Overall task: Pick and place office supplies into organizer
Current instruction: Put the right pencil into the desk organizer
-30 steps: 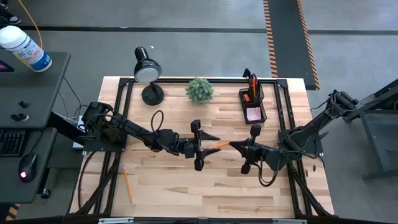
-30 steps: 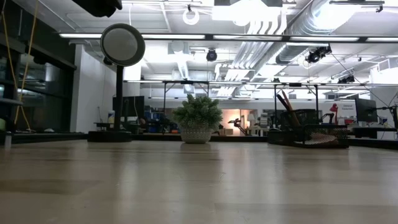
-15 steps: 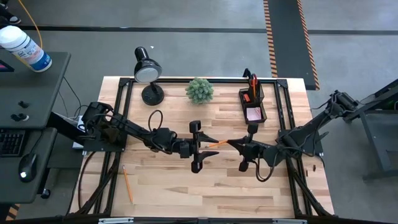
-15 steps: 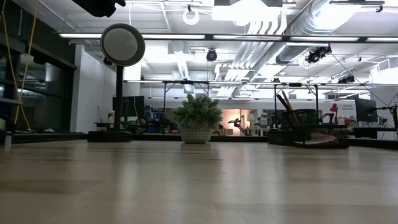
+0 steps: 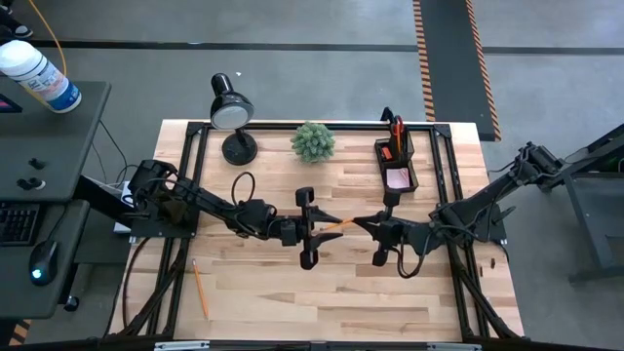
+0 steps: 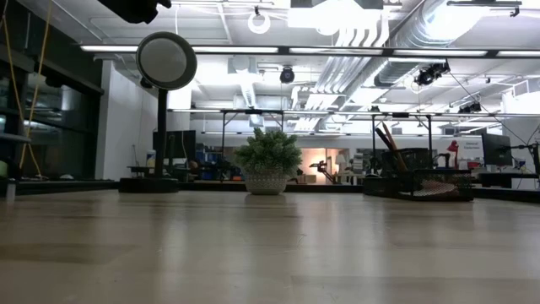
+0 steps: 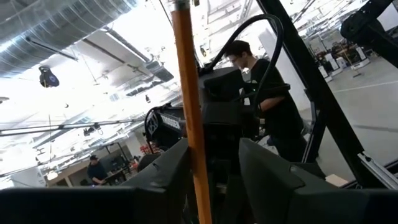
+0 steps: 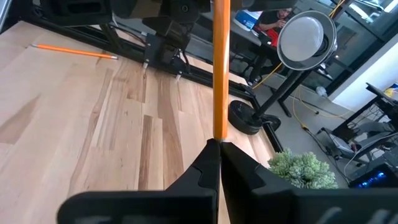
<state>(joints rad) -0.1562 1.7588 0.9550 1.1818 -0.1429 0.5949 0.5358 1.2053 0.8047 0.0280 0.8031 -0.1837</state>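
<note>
High view: mid-table, the right end effector [image 5: 369, 226] pinches an orange pencil [image 5: 335, 225] while the left end effector [image 5: 320, 226], part-open around it, looks poised for handover toward the organizer [image 5: 396, 160] at two o'clock.

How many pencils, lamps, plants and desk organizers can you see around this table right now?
Pencils: 2, one held between the two arms, one lying near the table's left edge
Lamp: 1
Plant: 1
Organizer: 1
Total: 5
</note>
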